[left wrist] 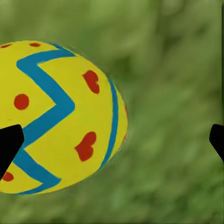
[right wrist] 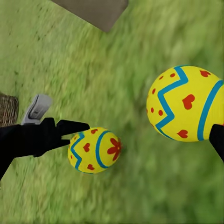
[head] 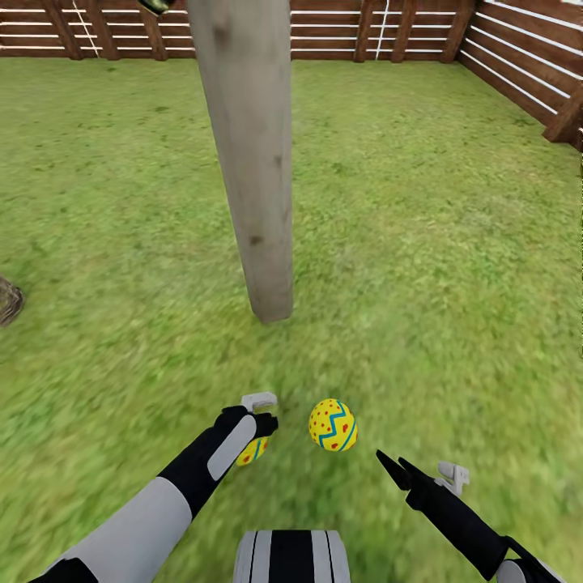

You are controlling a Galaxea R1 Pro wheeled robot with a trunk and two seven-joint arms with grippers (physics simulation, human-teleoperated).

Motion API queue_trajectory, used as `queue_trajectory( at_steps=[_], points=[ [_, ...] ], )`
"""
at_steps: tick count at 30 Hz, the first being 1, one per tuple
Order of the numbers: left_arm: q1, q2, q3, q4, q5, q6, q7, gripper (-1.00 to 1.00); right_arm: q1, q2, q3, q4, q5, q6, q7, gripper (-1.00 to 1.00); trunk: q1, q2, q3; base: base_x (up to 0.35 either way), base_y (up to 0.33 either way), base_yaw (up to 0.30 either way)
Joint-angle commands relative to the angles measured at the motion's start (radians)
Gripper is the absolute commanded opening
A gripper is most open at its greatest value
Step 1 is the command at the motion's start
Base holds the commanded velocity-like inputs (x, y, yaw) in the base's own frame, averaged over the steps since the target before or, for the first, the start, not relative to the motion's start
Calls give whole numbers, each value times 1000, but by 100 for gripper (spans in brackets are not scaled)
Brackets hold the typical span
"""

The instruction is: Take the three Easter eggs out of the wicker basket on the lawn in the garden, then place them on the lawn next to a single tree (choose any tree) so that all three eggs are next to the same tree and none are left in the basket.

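Two Easter eggs lay on the lawn (head: 453, 243) near the tree (head: 247, 154): one egg (head: 333, 424) free, another egg (head: 253, 450) apparently between the left gripper's (head: 261, 433) parted fingers; right gripper (head: 394, 467) spread, empty

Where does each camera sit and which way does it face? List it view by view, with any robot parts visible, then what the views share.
Head view: on the robot's head, looking forward and down at the tree, lawn and fence; both arms show, left gripper, right gripper.
Left wrist view: on the left arm, looking along its fingers at the near egg; dark fingertips at the edges.
Right wrist view: on the right arm, facing grass, two eggs and the left gripper.
Shared: the near egg and the lawn.
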Motion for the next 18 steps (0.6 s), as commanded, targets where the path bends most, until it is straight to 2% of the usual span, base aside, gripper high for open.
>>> queue_trajectory(
  at_steps=[1,7,18],
  points=[
    [-1,0,-3,-1,11,1,11,100,0,1,-2,-1,-6,7,1,100,0,0,3,0,0,0],
    [-4,0,-2,-2,19,4,51,100,0,1,-2,-1,-6,9,1,100,-3,1,27,-46,0,0],
    [-5,0,-4,-1,19,6,55,100,0,1,-1,-1,-6,9,1,100,-8,4,69,-321,0,0]
  ],
)
